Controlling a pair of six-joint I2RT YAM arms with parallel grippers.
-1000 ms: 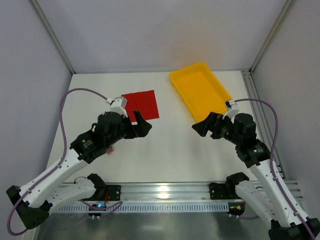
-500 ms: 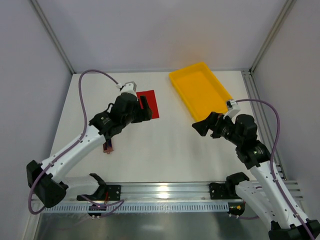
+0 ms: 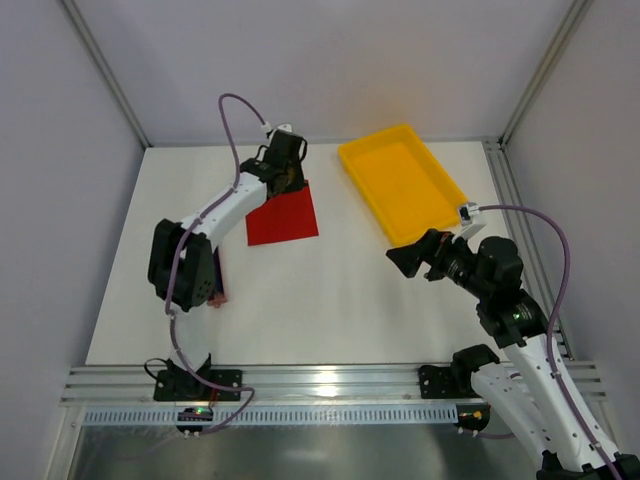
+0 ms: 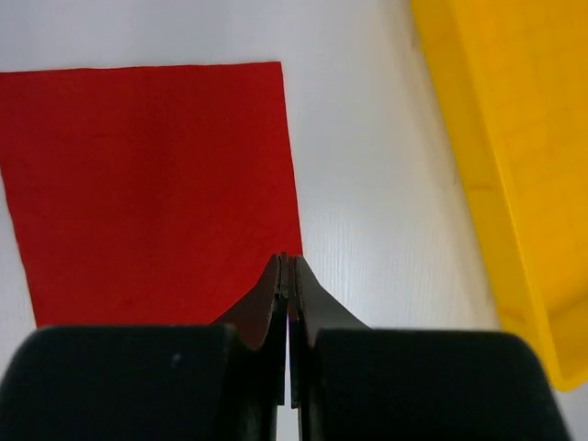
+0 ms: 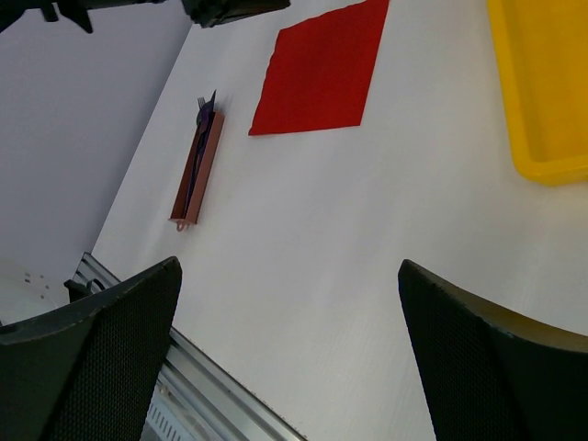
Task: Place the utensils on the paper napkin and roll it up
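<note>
1. Right gripper (image 5: 289, 266): jaws spread wide, nothing between them, hanging over bare white table.
2. Utensils (image 5: 197, 138): dark cutlery, with a fork and a knife among it, black and blue-purple. They lie together in a small brownish-red rectangular block (image 5: 186, 209), well ahead and left of the right gripper. They are far behind the left gripper, beside that arm's elbow, and not yet on the napkin. Risk: an elbow swing could knock the block, and because the utensils lie so close together a pinch may lift more than one or slip.
3. Paper napkin (image 4: 156, 184): thin red square, flat, directly under and ahead of the left gripper.
4. Left gripper (image 4: 289, 266): jaws pressed together in the air, well above the napkin. No paper is caught.
5. Yellow plastic tray (image 4: 514, 138): just right of the left gripper. Risk: sideways travel could strike its wall.
</note>
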